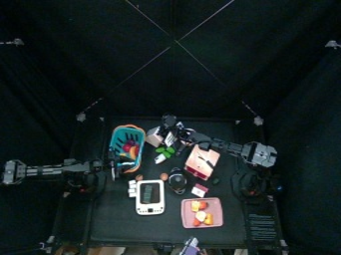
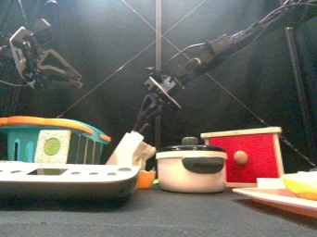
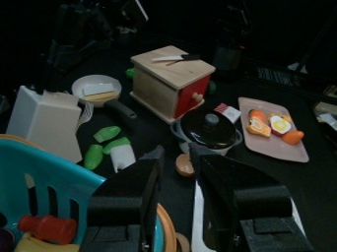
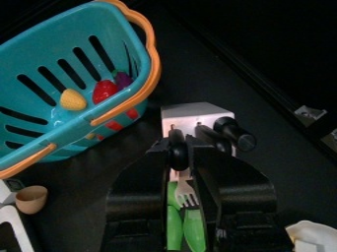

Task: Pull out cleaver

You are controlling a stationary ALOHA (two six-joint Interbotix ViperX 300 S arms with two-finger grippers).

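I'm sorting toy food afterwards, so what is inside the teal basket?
The teal basket holds a red piece, a yellow piece and something dark purple; the wall hides anything lower down.

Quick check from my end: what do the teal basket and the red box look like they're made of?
The teal basket looks like moulded plastic: glossy slotted walls with an orange rim. The red box looks like painted wood, probably: a matte red front and a bare side under a pale bare top with a slot and visible edge thickness. Neither can be confirmed by look alone.
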